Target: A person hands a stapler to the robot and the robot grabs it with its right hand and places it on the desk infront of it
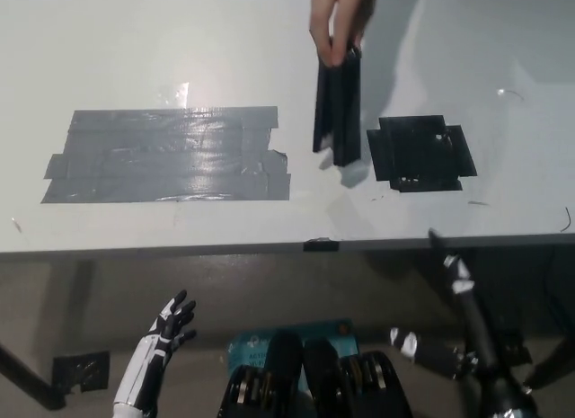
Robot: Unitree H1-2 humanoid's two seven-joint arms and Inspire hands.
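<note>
A black stapler [337, 108] hangs upright over the white desk [180, 40], held at its top end by a person's hand [340, 21] at the upper middle of the head view. My black right hand [454, 315] is low at the bottom right, below the desk's front edge, fingers spread apart and holding nothing, well short of the stapler. My white left hand [166, 333] rests at the lower left below the desk edge, fingers apart and empty.
A large patch of grey tape [166, 155] covers the desk's left middle. A square patch of black tape [420, 153] lies just right of the stapler. The desk's front edge [269, 247] runs across the picture, with a small black tab [321, 245].
</note>
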